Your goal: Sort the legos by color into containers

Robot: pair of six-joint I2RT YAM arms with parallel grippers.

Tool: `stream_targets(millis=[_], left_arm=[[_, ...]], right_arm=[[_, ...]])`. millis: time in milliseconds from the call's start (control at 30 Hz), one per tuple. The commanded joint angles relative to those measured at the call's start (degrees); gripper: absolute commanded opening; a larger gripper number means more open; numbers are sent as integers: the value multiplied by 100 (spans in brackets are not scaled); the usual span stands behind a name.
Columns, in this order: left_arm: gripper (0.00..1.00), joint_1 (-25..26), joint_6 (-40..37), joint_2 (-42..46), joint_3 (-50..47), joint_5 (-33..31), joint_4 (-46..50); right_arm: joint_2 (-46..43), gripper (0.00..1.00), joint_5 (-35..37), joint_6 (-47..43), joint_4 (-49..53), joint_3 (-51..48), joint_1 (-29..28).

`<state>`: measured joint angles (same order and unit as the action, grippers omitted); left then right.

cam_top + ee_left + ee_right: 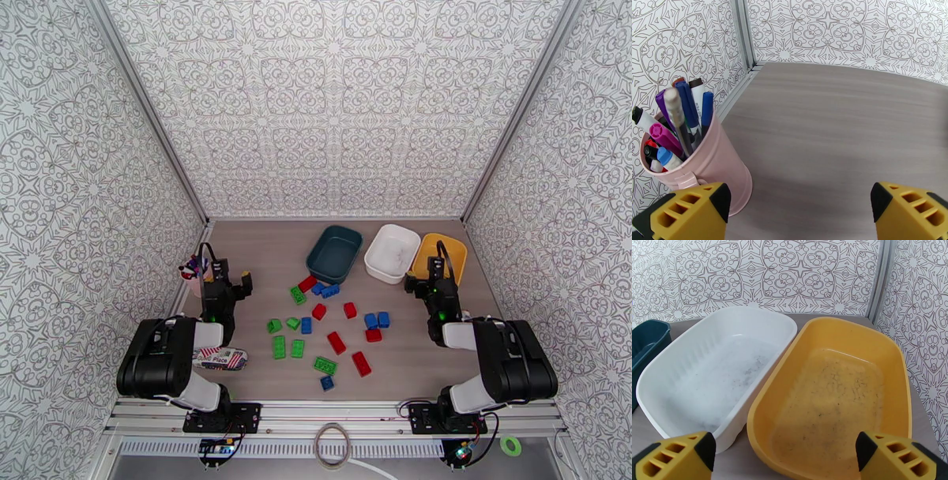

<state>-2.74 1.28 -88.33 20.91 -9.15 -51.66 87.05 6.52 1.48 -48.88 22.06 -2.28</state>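
3 bins in a row by the table's [261,260] far edge, toward the right corner: teal bin [335,253], white bin [393,253], yellow bin [454,251], all upright & empty, white + yellow just beside each other. Legos [318,311] lie loose mid-table, near the teal one: greens mostly left, reds/blues mixed, none binned yet.
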Motion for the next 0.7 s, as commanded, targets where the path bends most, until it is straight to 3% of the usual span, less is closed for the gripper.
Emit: stream_targets(millis=[0,667], left_arm=[[99,11,-93,-10,90,184,24],[99,-38,-65,0,102,256,51]], right_arm=[[-21,99,-96,-42,-42,17,21],[-21,99,-91,-42,-42,19,26]])
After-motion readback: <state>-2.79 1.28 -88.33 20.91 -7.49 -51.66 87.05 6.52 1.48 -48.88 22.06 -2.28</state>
